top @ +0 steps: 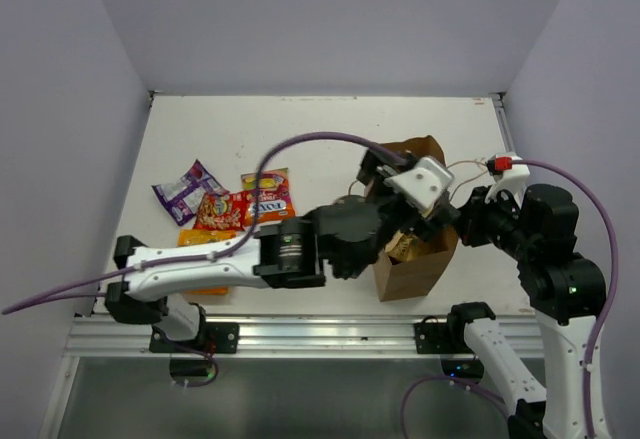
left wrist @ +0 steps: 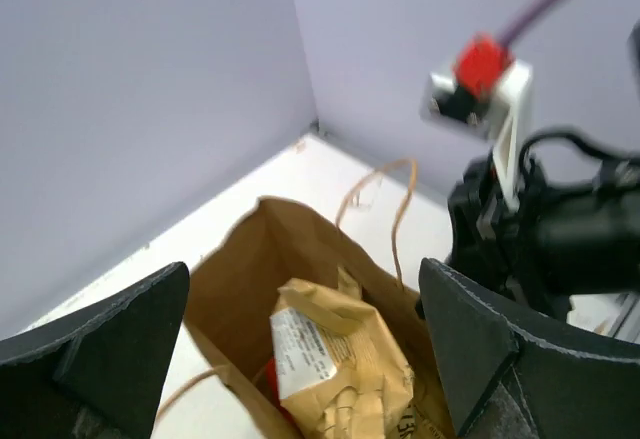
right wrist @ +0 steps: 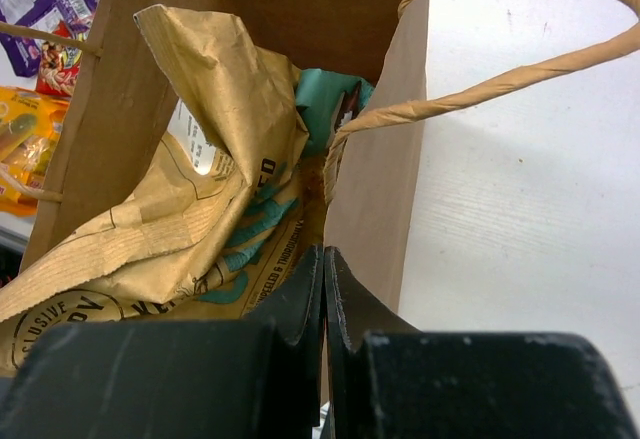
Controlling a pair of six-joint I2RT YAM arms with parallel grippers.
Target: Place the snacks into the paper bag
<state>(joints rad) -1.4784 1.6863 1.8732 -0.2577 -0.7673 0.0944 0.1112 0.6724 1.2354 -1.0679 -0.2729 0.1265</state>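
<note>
Snacks: one tan packet [right wrist: 200, 189] sat inside the single bag [top: 415, 269], four more packets [top: 222, 211] lay on the table [top: 330, 124] to its left; left gripper [left wrist: 300, 319] hung wide open above, right gripper [right wrist: 325, 289] pinched the bag's rim

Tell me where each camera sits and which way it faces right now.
Top external: above and behind the bases, facing down on the table; left arm and right arm show.
Left wrist: over the paper bag, facing into it; open left pincer frames it.
Right wrist: at the bag's rim, facing in; shut right pincer pinches its wall.
Shared: both wrist views show the tan packet inside.
</note>
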